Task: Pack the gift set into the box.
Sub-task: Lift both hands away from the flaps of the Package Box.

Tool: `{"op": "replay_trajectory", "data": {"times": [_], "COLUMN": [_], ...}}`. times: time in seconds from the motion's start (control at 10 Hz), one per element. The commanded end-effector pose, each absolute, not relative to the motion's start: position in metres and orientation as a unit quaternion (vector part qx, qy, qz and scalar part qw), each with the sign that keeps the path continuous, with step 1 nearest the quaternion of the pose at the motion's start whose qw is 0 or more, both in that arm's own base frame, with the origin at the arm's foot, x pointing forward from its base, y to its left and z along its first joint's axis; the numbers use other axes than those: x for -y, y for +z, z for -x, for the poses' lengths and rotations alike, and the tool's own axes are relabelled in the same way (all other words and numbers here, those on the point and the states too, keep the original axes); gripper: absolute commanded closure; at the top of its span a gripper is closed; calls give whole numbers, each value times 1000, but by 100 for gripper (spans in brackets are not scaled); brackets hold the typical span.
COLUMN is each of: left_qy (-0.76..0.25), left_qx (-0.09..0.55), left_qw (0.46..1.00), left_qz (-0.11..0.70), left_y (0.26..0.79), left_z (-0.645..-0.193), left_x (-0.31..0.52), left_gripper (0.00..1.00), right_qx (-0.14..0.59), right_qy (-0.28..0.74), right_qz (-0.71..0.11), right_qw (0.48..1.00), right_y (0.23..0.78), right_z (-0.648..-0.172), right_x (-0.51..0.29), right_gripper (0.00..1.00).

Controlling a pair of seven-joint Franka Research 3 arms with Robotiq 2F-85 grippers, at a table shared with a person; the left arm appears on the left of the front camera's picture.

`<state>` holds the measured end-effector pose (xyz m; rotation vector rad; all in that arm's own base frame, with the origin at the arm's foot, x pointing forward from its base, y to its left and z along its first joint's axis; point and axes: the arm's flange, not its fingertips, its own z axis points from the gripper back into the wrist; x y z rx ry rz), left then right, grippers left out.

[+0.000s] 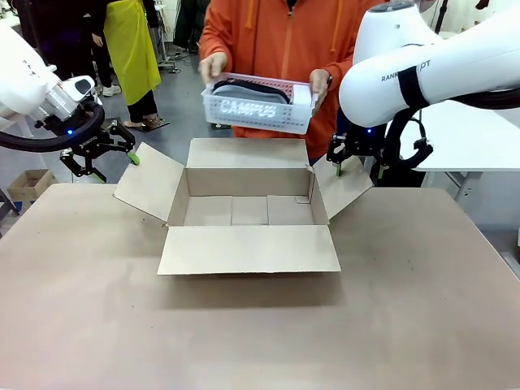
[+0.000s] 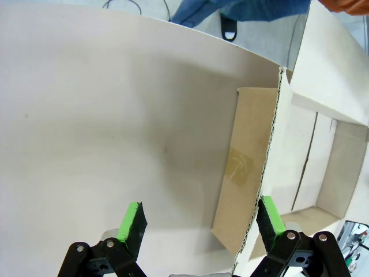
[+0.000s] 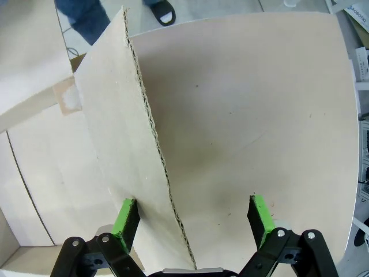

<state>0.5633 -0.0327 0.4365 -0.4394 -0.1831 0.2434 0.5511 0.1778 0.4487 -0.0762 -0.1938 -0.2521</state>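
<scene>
Left gripper [image 1: 115,166] and right gripper [image 1: 357,166] both spread wide, each astride a side flap [image 1: 150,191]. Basket [image 1: 258,110], in person's hands [image 1: 213,67], hangs just beyond box [image 1: 244,210], long axes parallel.

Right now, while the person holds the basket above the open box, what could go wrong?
1. The left hand and the right hand stand open around the left flap and right flap, not gripping; either could swing inward and block the basket.
2. The basket is held above the far flap, not the opening, and may catch it coming down.
</scene>
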Motion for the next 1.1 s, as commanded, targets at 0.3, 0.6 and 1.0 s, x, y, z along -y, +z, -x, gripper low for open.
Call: {"op": "replay_trajectory", "data": {"times": [0.3,0.6,1.0], "left_qy": [127,127,127], "left_qx": [93,93,93], "left_qw": [965,965,965], "left_qz": [208,208,208], "left_y": [438,438,438], "left_z": [-561,-561,-561], "left_x": [33,33,33], "left_gripper": [0,0,0], "right_qx": [102,102,102], "right_qy": [-136,-136,-136], "right_qz": [47,47,47], "right_qw": [984,984,984], "right_y": [450,450,450], "right_z": [-554,-554,-554], "right_x": [-182,-182,-182], "right_gripper": [0,0,0]}}
